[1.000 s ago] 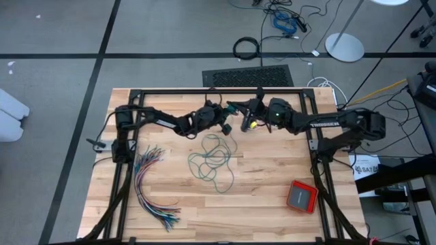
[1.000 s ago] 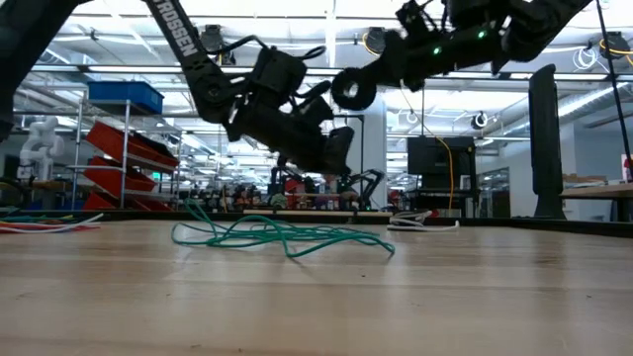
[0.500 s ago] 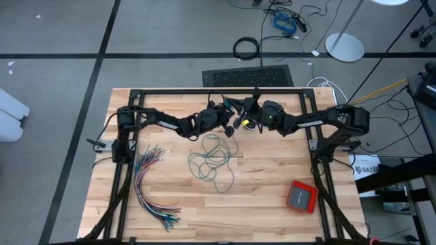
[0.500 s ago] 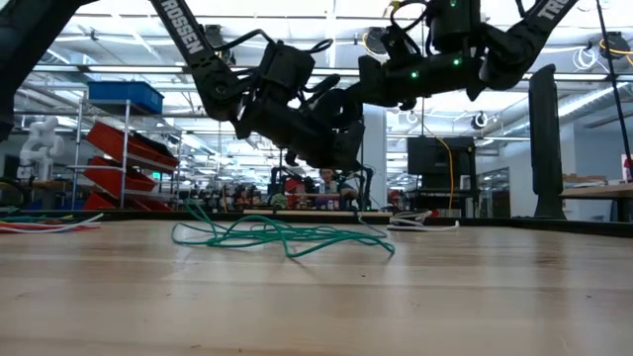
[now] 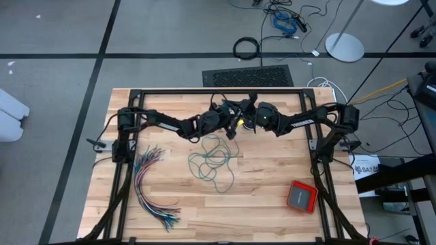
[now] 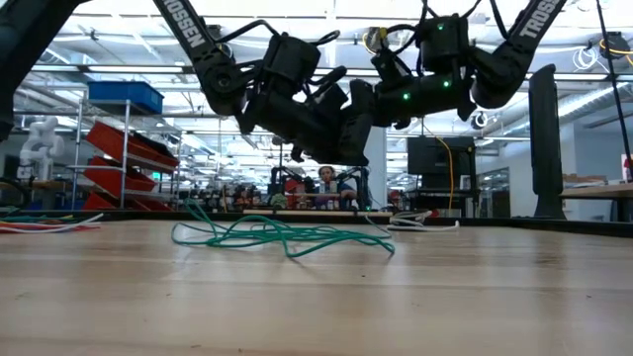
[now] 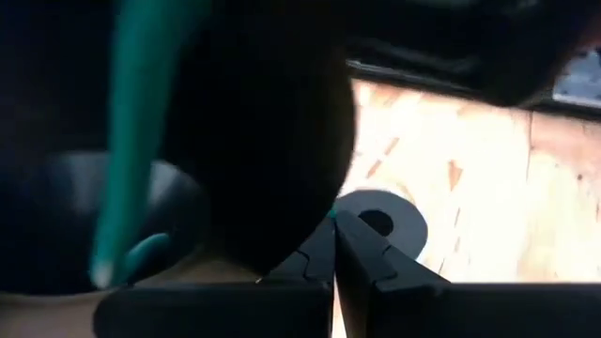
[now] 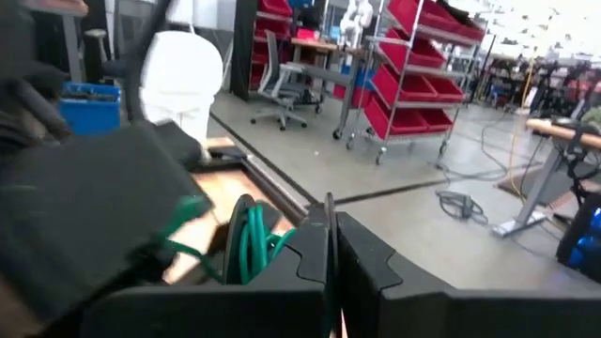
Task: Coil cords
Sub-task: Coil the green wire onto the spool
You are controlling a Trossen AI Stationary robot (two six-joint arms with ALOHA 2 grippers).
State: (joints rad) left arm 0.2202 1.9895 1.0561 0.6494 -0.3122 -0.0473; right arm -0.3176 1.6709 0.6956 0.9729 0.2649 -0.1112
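- We are seeing the bundle of many-coloured wires (image 5: 151, 187) lying fanned at the table's (image 5: 272, 204) left side.
- The left gripper (image 5: 230, 126), fingers pressed together, is hanging above the table's far middle.
- The teal-green cord (image 5: 212, 160) is lying loosely tangled mid-table, one strand rising toward the grippers.
- The right gripper (image 5: 244, 120), fingers likewise together, is meeting the left.
- A red box (image 5: 301, 196) is sitting near right.

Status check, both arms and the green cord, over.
Left gripper and right gripper shut, close together above table's far middle. Teal-green cord loosely tangled below them. Coloured wires clear.
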